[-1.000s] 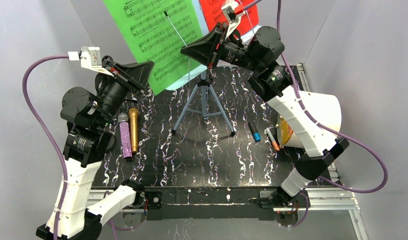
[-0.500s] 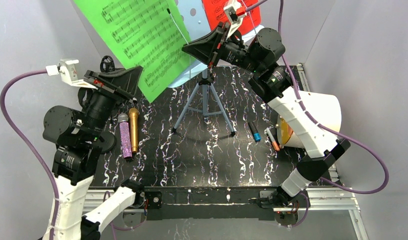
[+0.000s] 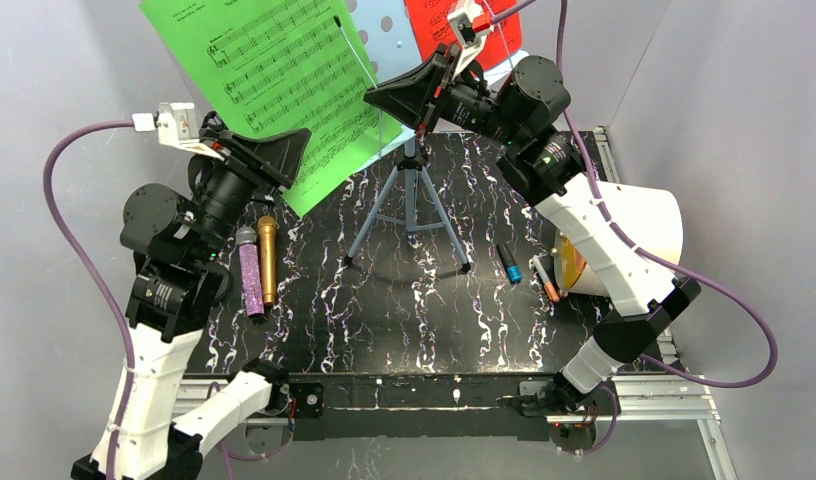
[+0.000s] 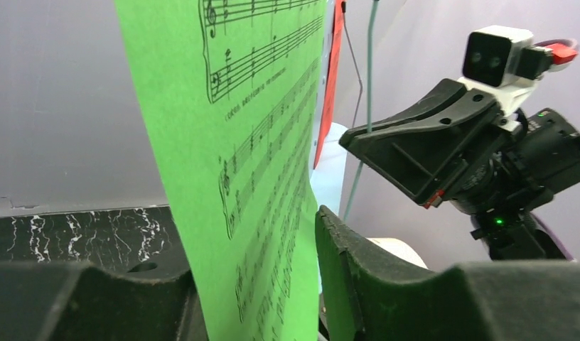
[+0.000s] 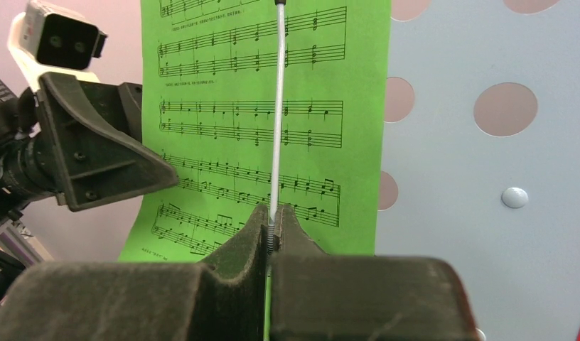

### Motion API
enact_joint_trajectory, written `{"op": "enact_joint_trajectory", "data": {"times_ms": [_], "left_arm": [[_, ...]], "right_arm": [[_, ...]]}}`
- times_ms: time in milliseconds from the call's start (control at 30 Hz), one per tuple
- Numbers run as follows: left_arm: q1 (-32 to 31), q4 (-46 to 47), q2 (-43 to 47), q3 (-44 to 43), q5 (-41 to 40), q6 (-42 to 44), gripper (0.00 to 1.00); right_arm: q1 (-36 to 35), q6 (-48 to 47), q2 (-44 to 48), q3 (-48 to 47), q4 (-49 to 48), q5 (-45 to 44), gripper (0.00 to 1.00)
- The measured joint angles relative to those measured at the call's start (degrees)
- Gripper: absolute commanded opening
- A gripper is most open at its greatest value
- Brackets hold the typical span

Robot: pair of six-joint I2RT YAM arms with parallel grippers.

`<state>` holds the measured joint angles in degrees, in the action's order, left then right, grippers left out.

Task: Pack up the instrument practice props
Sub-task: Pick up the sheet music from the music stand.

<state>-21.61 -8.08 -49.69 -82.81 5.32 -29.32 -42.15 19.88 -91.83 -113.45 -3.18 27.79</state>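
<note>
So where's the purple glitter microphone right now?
In the top view the purple glitter microphone lies on the left side of the table, side by side with the gold microphone on its right, close beside the left arm.

- What sort of place was this?
- A robotics lab test cell. Plain grey panels [image 3: 54,60] walled in a black marbled tabletop [image 3: 404,320] on an aluminium rail frame [image 3: 656,397].
- Anything else?
- A left arm [image 3: 154,370] and a right arm [image 3: 594,240] were bolted there, trailing purple cables [image 3: 558,30].
</note>
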Motion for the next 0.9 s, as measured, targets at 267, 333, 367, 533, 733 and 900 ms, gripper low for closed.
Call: {"op": "enact_joint_trajectory", "data": {"times_ms": [267,333,367,533,733,900], "left_arm": [[0.00,1.81,0.50,2.67,-0.59,-0.85,0.00],[0.00,1.95,1.22,2.91,-1.03,-0.79,0.00],[0.00,2.01,1.55,2.93,-1.31,-0.72,0.00],[0.00,1.70,4.22,3.50,-3.80,0.17,0.00],[0.00,-1.40,7.72,3.58,-8.00,2.47,0.00],[0.00,-6.49,11.74,3.76,-13.64,5.44,0.00]], "right_arm": [[0.00,-0.33,0.00,0.15,-0.11,0.00,0.01],[0.00,-0.39,0.00,0.52,-0.52,-0.02,0.01],[-0.02,-0.39,0.00,0.68,-0.79,-0.02,0.01],[-0.04,-0.61,0.02,1.16,-1.33,-0.04,0.01],[-0.09,-0.90,0.00,1.38,-1.36,-0.50,0.01],[-0.22,-1.62,0.02,1.51,-1.36,-0.94,0.01]]}}
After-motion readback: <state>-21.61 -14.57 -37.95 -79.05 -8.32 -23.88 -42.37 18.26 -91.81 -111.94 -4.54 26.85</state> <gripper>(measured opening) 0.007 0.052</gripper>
